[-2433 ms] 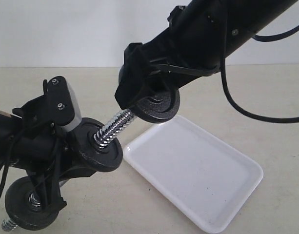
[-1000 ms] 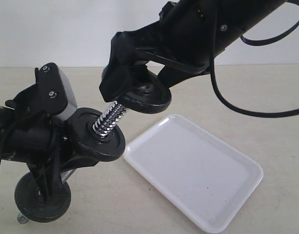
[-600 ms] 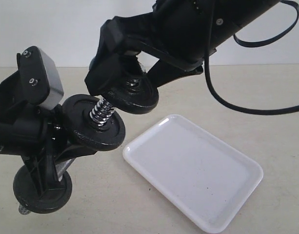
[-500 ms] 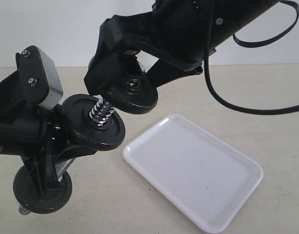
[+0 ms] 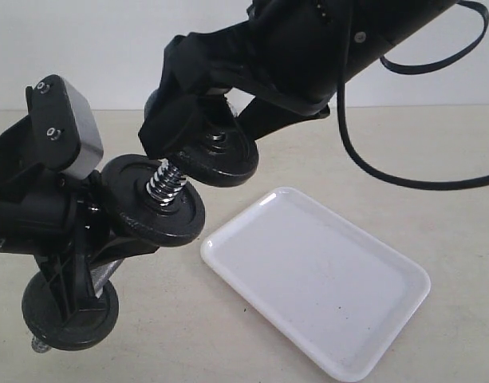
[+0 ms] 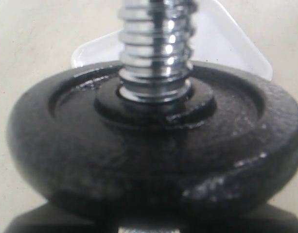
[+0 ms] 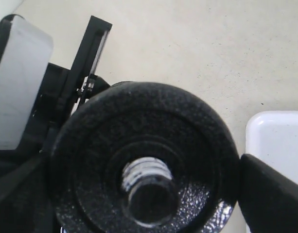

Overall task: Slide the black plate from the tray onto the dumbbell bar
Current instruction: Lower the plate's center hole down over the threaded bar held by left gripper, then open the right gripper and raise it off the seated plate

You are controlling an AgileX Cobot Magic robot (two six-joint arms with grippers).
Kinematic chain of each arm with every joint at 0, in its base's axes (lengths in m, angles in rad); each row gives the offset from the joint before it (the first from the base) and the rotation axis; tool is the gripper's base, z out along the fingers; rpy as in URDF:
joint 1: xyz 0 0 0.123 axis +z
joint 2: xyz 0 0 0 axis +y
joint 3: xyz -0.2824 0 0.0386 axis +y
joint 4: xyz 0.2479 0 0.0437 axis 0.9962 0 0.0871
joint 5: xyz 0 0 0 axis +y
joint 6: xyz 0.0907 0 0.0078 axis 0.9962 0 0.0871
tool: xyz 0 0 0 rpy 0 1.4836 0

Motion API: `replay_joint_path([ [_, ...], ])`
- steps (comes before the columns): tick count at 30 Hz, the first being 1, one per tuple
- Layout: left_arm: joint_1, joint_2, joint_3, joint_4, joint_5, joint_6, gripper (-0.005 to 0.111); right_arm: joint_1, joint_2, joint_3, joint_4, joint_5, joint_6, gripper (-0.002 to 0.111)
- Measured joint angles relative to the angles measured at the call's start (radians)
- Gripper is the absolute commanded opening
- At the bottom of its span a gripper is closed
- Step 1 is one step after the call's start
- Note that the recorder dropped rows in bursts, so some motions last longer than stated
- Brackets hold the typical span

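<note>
Your right gripper [image 5: 206,132] is clenched on the plate [image 5: 228,165], its black fingers [image 7: 272,194] pressing opposite sides of the rim with the jaws spread wide. The plate is a round, matte black iron disc with a pebbled cast surface, a raised rim and a raised hub. It is off the tray [image 5: 320,279] and in the air, tilted, with its centre hole over the end of the bar [image 5: 166,182]. In the right wrist view the ribbed chrome tip [image 7: 148,187] shows inside the hole.

The bar is bright chrome with coarse, rounded threads that catch the light. A stretch of bare thread separates the plate from the bar's upper disc [image 5: 160,209], so the two discs are apart. That upper disc is thick and black, with the same grainy finish and a recessed ring around its hub; the left wrist view shows the thread rising from its centre. A lower disc [image 5: 69,313] of the same kind sits at the bar's other end, near the table [image 5: 435,183].

Your left gripper [image 5: 96,263] is clamped on the bar between its two discs and holds it slanted, though its fingers hide most of the contact.

The tray lies flat on the pale, matte table: glossy white, rectangular, rounded corners, low raised rim.
</note>
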Motion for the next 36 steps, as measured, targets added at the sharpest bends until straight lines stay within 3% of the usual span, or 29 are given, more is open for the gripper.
replay_joint_path([
  [2,0.0,0.0,0.0,-0.002,0.0,0.0,0.004,0.0,0.0,0.0,-0.004,-0.002,-0.004,0.068],
  [4,0.0,0.0,0.0,-0.004,0.0,0.0,0.004,0.0,0.0,0.0,-0.006,-0.01,-0.004,0.087],
  [16,0.0,0.0,0.0,-0.011,-0.006,-0.006,0.004,0.002,0.0,0.0,-0.01,-0.027,-0.029,0.084],
  [21,0.0,0.0,0.0,-0.013,-0.009,-0.008,0.004,0.002,-0.002,0.0,-0.019,-0.027,-0.019,0.105],
  [36,0.003,0.0,0.005,-0.015,-0.009,-0.016,0.004,0.002,-0.002,0.0,-0.049,-0.066,0.007,0.105],
])
